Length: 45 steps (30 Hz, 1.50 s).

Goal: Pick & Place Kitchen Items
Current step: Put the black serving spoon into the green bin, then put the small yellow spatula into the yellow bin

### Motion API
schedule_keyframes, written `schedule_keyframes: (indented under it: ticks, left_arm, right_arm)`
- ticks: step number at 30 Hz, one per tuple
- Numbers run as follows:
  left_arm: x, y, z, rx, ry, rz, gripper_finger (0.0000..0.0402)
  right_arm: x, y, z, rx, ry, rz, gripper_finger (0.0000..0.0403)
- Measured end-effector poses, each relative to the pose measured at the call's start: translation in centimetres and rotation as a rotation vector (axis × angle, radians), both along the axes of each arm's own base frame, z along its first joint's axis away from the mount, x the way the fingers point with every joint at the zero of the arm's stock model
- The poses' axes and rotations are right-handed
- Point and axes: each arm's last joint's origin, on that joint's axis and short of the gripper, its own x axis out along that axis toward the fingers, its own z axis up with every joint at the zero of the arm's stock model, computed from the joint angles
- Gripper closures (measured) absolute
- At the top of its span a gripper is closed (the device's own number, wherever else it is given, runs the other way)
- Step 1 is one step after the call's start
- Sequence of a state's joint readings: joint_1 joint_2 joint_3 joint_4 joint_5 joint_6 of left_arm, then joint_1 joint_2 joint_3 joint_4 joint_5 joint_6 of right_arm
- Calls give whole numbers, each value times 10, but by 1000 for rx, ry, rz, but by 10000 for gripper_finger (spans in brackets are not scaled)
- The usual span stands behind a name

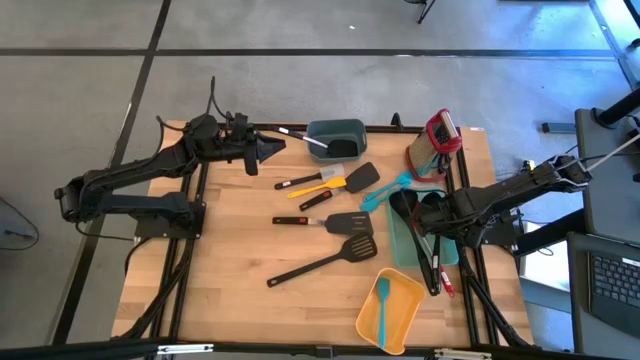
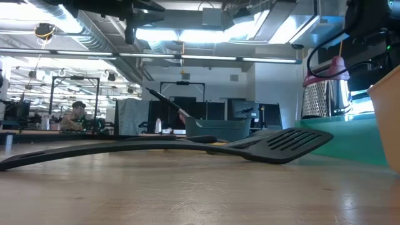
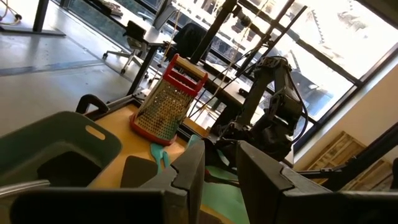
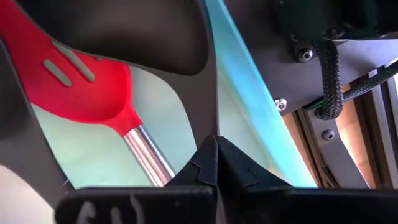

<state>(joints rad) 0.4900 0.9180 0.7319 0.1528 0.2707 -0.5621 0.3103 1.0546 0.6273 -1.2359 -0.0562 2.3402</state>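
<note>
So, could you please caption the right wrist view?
Shut right gripper over the teal tray beside a red slotted spoon.

a robotics lab or open workshop: a wooden table (image 1: 240,250) on a bare concrete floor (image 1: 300,90), exposed ceiling ducts (image 2: 94,37), strip lights, and desks with monitors (image 2: 187,109) behind.

The red slotted spoon (image 4: 74,68) has its handle hidden behind the right tool (image 4: 216,146)

— What utensils lie before me?
— Black slotted turners (image 1: 352,248) flat mid-table, an orange-headed spatula (image 1: 333,185) beside them, a teal spatula (image 1: 382,296) in my yellow tray, a red slotted spoon (image 4: 74,74) on the teal tray.
</note>
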Motion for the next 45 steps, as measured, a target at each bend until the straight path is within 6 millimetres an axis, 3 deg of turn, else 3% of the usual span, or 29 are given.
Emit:
schedule_keyframes:
  ticks: [21,27,36,45]
  left_arm:
    - [0,0,0,-1,0,0,315]
    - [0,0,0,-4,-1,0,316]
    - [0,0,0,-1,0,8,315]
    - [0,0,0,12,4,2,316]
  right_arm:
    - [8,3,-5,22,24,45,403]
    - [7,-1,30,-123,65,44,403]
    - [26,-13,91,-369,-158,142,403]
    - [52,-20,116,-496,-408,229,403]
